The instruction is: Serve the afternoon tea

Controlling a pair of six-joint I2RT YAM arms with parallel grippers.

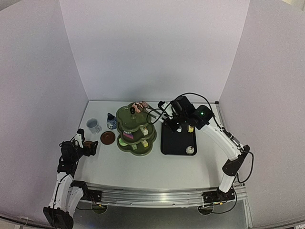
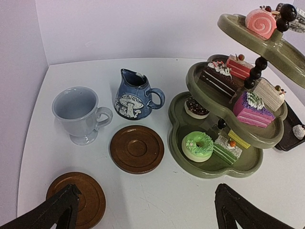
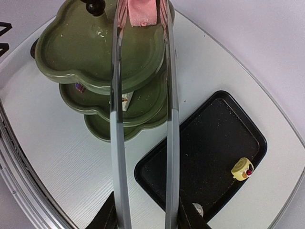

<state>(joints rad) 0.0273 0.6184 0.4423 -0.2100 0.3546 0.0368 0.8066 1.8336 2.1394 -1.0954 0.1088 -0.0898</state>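
Observation:
The dark green three-tier stand (image 1: 125, 130) (image 2: 214, 168) (image 3: 86, 47) carries small cakes, among them a green doughnut (image 2: 198, 145) on its lowest tier. Left of it stand the white mug (image 1: 93, 125) (image 2: 78, 114), the blue-and-white pot (image 1: 111, 121) (image 2: 136, 98) and two brown coasters (image 2: 137, 148) (image 2: 78, 198). My left gripper (image 1: 90, 148) (image 2: 147, 210) is open, low over the table, by the nearer coaster. My right gripper (image 1: 172, 123) (image 3: 145, 219) is shut on the metal tongs (image 3: 169, 119). The tong tips flank a pink cake (image 3: 141, 12) (image 2: 261, 21) on the top tier.
The black tray (image 1: 167, 145) (image 3: 209, 157) lies right of the stand. It holds a yellow roll cake (image 3: 242, 168) and a small white cake (image 1: 190, 150). White walls close in the left, back and right sides of the table.

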